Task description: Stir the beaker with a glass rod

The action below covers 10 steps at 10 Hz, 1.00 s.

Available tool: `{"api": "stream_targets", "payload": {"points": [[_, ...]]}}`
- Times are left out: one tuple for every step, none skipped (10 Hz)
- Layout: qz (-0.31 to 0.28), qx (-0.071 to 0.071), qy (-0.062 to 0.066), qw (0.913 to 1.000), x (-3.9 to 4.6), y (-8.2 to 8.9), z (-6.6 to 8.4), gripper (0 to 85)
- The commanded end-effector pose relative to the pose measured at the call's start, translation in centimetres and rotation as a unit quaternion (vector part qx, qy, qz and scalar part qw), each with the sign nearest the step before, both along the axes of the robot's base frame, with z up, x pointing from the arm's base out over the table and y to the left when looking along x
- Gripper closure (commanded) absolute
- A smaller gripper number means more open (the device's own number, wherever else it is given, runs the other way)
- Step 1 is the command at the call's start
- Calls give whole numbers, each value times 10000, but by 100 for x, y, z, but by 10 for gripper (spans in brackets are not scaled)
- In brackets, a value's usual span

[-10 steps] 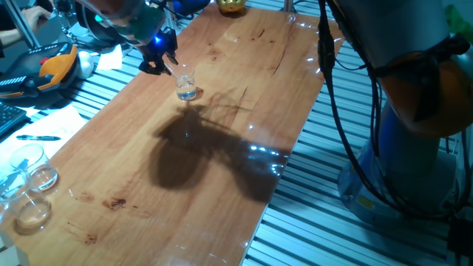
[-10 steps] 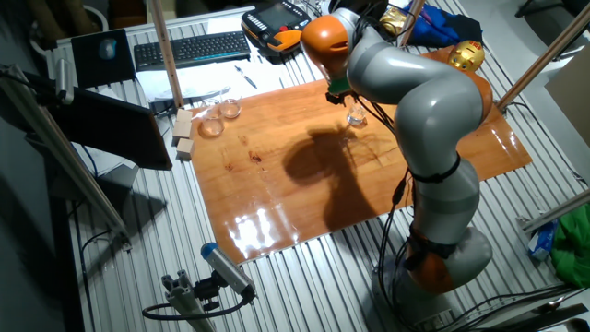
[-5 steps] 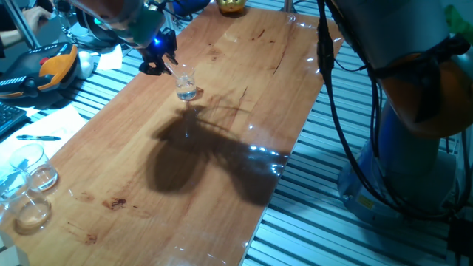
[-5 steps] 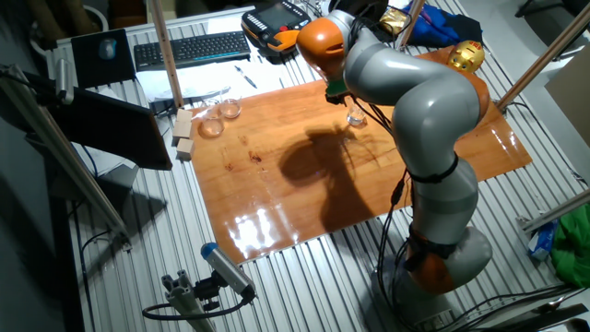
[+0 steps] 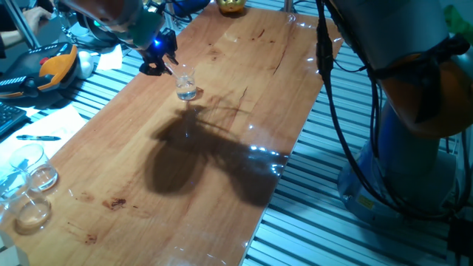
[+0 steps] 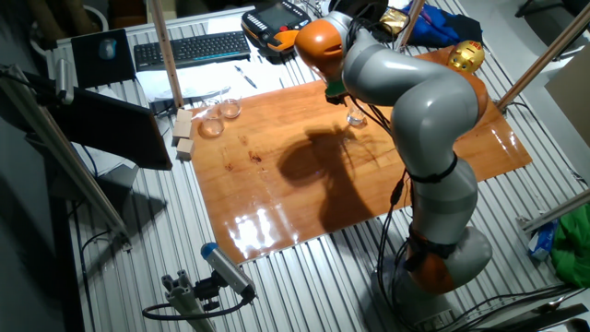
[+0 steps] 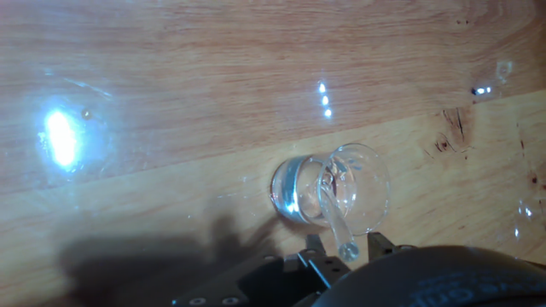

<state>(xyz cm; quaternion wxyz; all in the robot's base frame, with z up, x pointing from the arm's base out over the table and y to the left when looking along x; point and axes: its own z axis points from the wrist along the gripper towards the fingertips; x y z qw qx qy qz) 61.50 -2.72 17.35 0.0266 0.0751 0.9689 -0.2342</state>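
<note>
The small clear beaker [image 5: 186, 86] stands upright on the wooden table [image 5: 222, 125], near its far left edge; it also shows in the other fixed view [image 6: 355, 116] and in the hand view [image 7: 331, 191]. My gripper [image 5: 162, 63] hangs just above and beside it, part open around the glass rod [image 7: 334, 217]. The rod slants down from the fingers into the beaker's mouth, its lower end inside the glass. In the hand view the black fingers [image 7: 317, 260] sit at the bottom edge, close on either side of the rod's top.
Larger clear glass dishes [image 5: 29, 185] sit grouped at the table's near left corner, seen also in the other fixed view [image 6: 219, 115]. Wooden blocks [image 6: 184, 134] lie beside them. A keyboard [image 6: 191, 48] and an orange controller [image 5: 55, 66] lie off the table. The arm's base [image 6: 442, 249] stands at the table's side.
The arm's upper part has shifted slightly left. The gripper, rod and beaker stay almost where they were.
</note>
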Motion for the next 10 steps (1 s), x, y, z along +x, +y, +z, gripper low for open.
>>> {"api": "stream_targets", "payload": {"points": [[21,-8,10,10000,1,0,-1,510],[28,0,13,10000,3,-1,-3,510],[42,7,20,10000,7,-1,-1,510],[52,-1,34,10000,11,-7,3,680],[62,-9,48,10000,16,-17,9,680],[65,-9,58,10000,18,-28,11,680],[72,-9,62,10000,20,-35,8,680],[86,-1,69,9999,21,-41,4,680],[123,21,113,9999,26,-53,10,850],[123,37,130,9998,29,-61,16,850]]}}
